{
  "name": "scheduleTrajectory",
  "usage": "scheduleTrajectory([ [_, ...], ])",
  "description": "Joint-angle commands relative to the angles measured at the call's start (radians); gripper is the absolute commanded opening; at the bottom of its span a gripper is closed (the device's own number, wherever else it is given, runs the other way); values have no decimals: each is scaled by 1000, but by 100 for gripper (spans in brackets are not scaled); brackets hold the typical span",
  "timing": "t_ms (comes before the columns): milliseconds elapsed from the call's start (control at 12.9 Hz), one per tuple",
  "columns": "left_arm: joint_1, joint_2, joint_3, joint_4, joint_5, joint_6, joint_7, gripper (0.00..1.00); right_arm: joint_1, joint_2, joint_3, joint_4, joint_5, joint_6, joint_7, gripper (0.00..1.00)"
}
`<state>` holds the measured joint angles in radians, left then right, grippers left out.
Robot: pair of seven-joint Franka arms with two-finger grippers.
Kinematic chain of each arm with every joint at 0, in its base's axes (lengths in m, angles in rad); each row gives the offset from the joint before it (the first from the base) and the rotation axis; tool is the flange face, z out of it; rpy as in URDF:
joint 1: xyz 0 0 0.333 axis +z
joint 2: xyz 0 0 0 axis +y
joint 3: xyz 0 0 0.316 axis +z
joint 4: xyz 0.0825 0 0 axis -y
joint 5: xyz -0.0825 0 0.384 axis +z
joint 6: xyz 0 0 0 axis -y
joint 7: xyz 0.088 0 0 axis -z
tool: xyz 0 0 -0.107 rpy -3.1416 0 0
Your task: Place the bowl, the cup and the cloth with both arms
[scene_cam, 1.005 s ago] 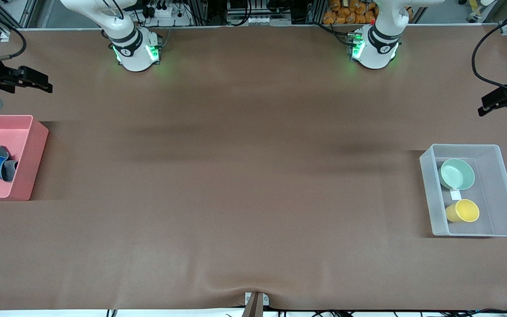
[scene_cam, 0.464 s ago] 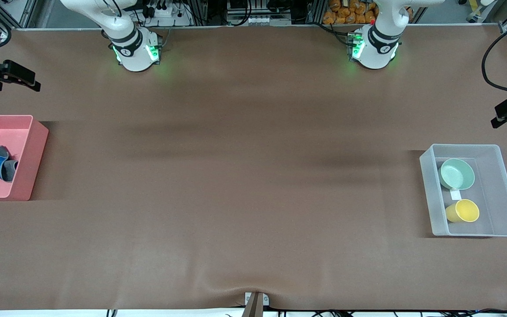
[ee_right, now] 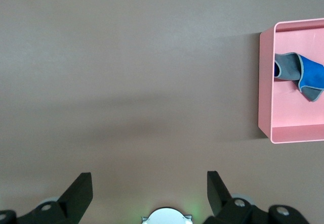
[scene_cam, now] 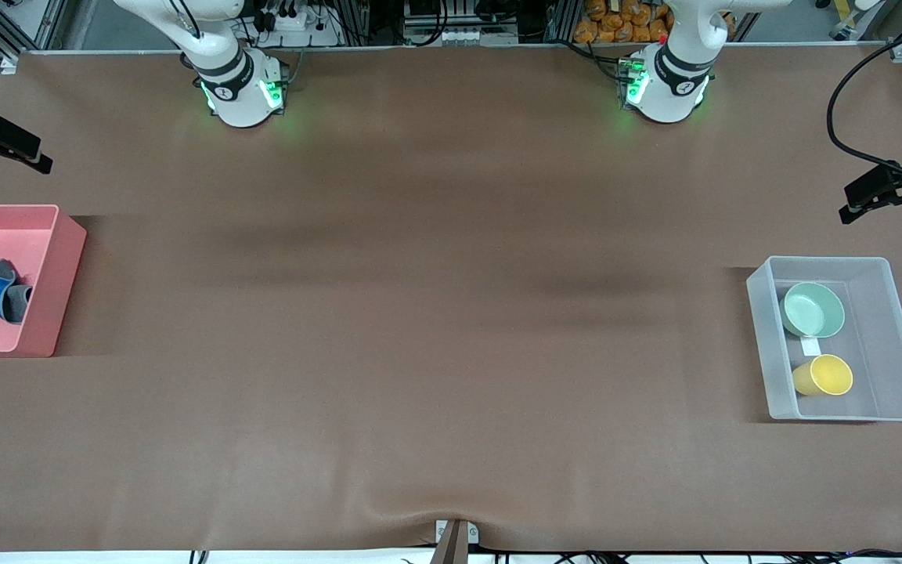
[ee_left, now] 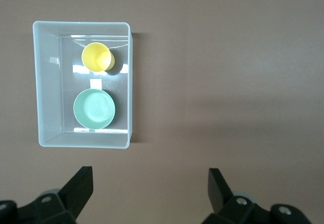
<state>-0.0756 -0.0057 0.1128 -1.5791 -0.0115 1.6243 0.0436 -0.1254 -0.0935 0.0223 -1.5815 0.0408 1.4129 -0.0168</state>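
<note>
Table [scene_cam: 451, 329] brown, wrinkled at near edge | left gripper [ee_left: 150, 186] wide, empty | right gripper [ee_right: 149, 186] wide, empty

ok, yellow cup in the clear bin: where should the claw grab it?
The cup stands upright in the clear bin, mouth up toward the front camera, near the bowl. Probably best to come straight down with the left claw, now open, and pinch the rim, one finger inside.
</note>
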Motion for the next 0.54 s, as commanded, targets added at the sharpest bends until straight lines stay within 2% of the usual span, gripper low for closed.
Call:
scheduleTrajectory([
  [0, 4, 10, 1, 22, -4, -23, -14, 100, -40, -20, 21, 5, 28, 0, -14, 100],
  [464, 10, 9, 5, 22, -8, -23, -5, 100, -25, -15, 19, 15, 28, -9, -28, 100],
])
